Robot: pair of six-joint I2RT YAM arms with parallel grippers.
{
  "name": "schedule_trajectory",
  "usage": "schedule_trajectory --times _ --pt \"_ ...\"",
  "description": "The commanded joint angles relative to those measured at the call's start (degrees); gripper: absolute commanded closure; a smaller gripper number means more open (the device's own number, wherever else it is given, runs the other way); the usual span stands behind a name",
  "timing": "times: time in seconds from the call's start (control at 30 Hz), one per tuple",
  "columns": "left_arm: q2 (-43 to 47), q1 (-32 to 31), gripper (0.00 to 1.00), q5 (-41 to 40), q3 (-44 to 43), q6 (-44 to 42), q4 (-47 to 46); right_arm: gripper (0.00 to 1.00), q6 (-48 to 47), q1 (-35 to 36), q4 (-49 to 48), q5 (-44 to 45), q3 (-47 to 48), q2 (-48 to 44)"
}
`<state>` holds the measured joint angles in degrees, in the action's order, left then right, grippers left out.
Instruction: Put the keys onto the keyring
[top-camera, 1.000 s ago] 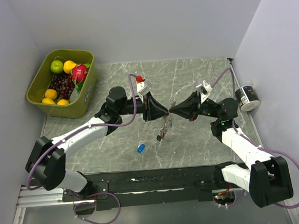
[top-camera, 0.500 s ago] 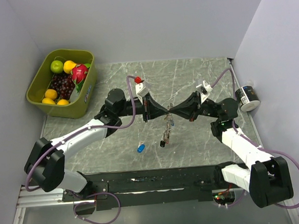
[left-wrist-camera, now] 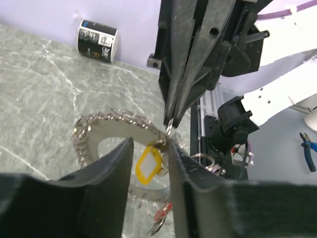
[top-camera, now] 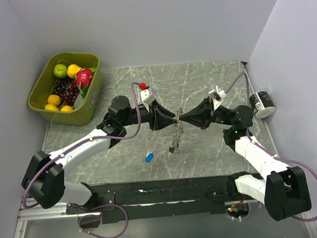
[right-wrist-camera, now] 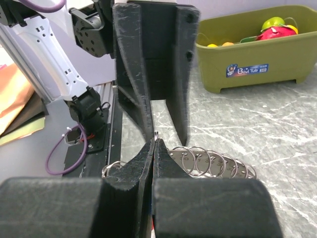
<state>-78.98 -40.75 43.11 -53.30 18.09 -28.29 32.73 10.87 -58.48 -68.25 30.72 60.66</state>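
The keyring (top-camera: 176,129) hangs between the two gripper tips above the table's middle. It shows as a silvery ring lined with small loops in the left wrist view (left-wrist-camera: 106,126) and the right wrist view (right-wrist-camera: 213,161). My right gripper (top-camera: 181,118) is shut on a small loop at the keyring's top (right-wrist-camera: 155,135). My left gripper (top-camera: 172,118) is open, and its fingers (left-wrist-camera: 114,168) stand either side of a hanging yellow key (left-wrist-camera: 147,163). A red key (left-wrist-camera: 163,214) and a black key (top-camera: 172,149) dangle below. A blue key (top-camera: 149,157) lies loose on the table.
A green tub (top-camera: 44,103) holding fruit stands at the back left. A black-and-white roll (top-camera: 262,104) lies at the right edge. The black arm base rail (top-camera: 163,192) runs along the near edge.
My left wrist has drawn very slightly left. The hanging keys have swung a little. The right arm has held still.
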Motion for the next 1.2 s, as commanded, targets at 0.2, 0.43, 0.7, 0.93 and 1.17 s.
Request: schedule_trajectory --times 0.2,0.43,0.7,0.93,1.17 --pt "2.1 2.2 0.43 3.6 3.0 2.5 -7.5 1.0 1.2 -0.2 -6.4 0.0 0.8 -1.2" --pt "0.8 2.3 0.36 6.5 2.4 4.9 -11.3 1.0 1.4 -0.2 -6.6 0.0 0.9 -1.1" --pt "-2.0 2.3 0.37 7.2 0.9 6.5 -12.7 1.0 2.2 -0.2 -7.7 0.0 1.0 -0.5" --pt "-3.1 2.2 0.41 7.9 0.4 8.1 -14.6 1.0 2.7 -0.2 -8.0 -0.2 1.1 -0.1" --pt "-3.1 2.3 0.44 9.1 -0.1 8.6 -15.8 1.0 2.5 -0.2 -7.7 -0.2 1.1 -0.1"
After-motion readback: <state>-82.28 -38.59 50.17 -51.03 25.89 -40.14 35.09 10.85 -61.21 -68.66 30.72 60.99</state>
